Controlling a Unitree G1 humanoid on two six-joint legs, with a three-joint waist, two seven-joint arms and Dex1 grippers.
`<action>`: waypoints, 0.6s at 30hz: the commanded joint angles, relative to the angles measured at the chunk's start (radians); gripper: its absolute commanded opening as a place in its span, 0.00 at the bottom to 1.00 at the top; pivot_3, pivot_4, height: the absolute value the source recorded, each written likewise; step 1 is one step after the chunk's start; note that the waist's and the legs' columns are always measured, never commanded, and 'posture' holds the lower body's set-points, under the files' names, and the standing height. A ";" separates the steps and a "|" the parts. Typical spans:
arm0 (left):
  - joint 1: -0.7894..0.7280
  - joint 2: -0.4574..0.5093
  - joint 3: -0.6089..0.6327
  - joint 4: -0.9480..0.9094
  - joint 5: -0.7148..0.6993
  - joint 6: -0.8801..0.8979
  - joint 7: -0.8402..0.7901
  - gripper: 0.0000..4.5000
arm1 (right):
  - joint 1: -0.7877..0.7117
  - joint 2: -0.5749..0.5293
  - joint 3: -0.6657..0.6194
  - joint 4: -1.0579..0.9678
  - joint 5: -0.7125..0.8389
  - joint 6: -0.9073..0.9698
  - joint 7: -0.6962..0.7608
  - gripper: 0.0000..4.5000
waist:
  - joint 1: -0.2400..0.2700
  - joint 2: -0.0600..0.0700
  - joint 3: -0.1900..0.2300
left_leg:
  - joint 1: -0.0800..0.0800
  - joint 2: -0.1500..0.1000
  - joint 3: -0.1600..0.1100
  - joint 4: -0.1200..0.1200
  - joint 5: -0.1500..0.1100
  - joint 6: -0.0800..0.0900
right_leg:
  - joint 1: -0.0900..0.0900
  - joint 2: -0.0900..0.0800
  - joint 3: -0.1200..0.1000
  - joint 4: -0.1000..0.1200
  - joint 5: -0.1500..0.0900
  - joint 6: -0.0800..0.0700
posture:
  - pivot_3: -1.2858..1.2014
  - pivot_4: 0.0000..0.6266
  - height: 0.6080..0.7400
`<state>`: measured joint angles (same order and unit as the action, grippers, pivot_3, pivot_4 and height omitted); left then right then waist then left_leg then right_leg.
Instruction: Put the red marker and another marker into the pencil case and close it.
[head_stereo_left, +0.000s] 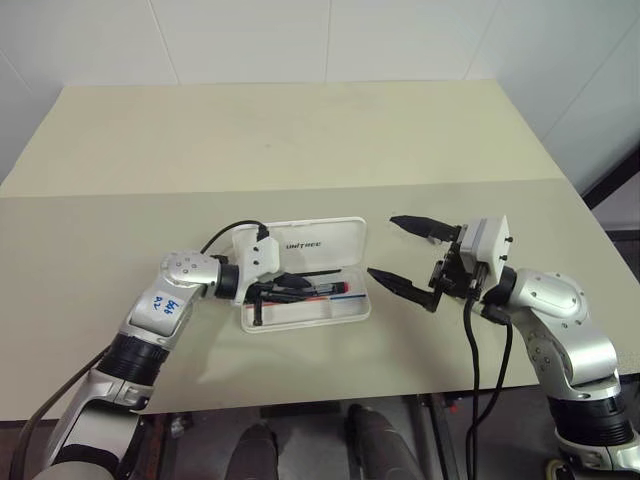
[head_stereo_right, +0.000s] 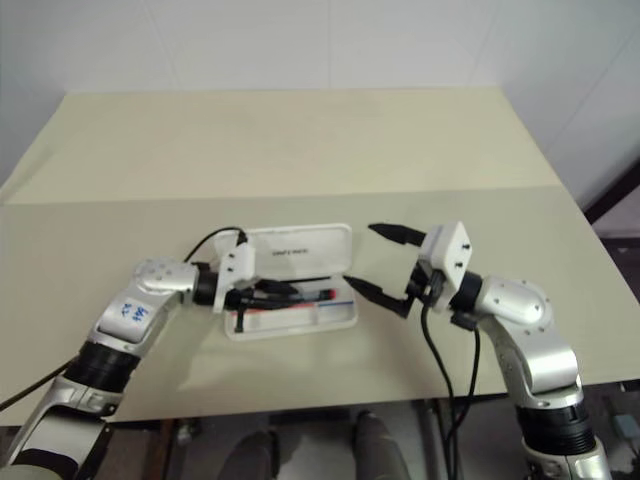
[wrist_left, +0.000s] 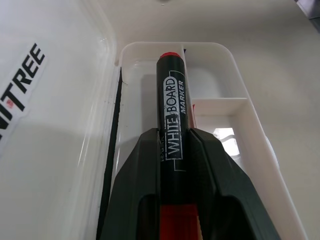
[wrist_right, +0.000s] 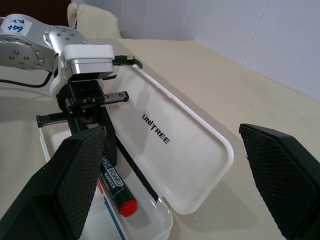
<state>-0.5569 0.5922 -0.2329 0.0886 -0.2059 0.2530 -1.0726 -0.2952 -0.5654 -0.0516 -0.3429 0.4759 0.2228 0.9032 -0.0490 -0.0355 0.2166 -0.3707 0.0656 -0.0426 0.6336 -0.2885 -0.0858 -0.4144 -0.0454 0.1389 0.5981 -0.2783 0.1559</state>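
Pencil case (head_stereo_left: 330, 310): lying open near the middle of the bench (head_stereo_left: 300, 140), white lid (head_stereo_left: 310, 245) tipped back with the "UNITREE" print facing up, tray toward the robot.
Red marker (wrist_left: 172, 115): black barrel lettered "WHITE BOARD MARKER", red at the end; it's down inside the tray, running along its length, red tip pointing at the far end wall.
Left tool (head_stereo_left: 285, 288): reaching into the case from the left side, both black fingers (wrist_left: 135, 195) clamped snugly on the marker's barrel.
Right tool (head_stereo_left: 408, 255): off the right end of the case, clear of it, jaws spread wide and gripping nothing, one finger higher than the other.
Tray interior: a divider wall (wrist_left: 220, 102) on the side away from the lid, alongside the marker.
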 joint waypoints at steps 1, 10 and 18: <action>-0.008 -0.010 0.011 -0.025 0.025 -0.008 0.029 0.32 | -0.012 0.006 -0.010 -0.007 0.021 -0.010 0.002 1.00 | 0.000 0.000 0.000 | 0.000 0.000 0.000 0.000 0.000 0.000 | 0.000 0.000 0.000 0.000 0.000 0.000 | 0.52 0.24 1.00; 0.009 -0.018 0.039 -0.118 -0.007 -0.040 0.019 0.67 | -0.024 0.016 -0.002 0.017 0.022 -0.014 0.014 1.00 | 0.010 0.000 0.000 | 0.000 0.000 0.000 0.001 0.000 0.000 | 0.000 0.000 0.000 0.001 0.000 0.000 | 0.52 0.24 1.00; 0.084 0.012 0.130 -0.291 -0.123 0.009 0.002 0.67 | -0.025 0.034 -0.044 0.063 0.043 0.008 -0.012 1.00 | 0.014 0.000 0.000 | 0.000 0.000 0.000 0.002 0.000 0.000 | 0.000 0.000 0.000 0.003 0.000 0.000 | 0.52 0.24 1.00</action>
<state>-0.4831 0.5963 -0.1486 -0.1455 -0.2890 0.2559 -1.0767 -0.3124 -0.5344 -0.0488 -0.2677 0.4888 0.2253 0.9152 -0.0354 -0.0354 0.2166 -0.3705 0.0656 -0.0426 0.6356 -0.2885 -0.0858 -0.4146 -0.0453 0.1390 0.6009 -0.2785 0.1557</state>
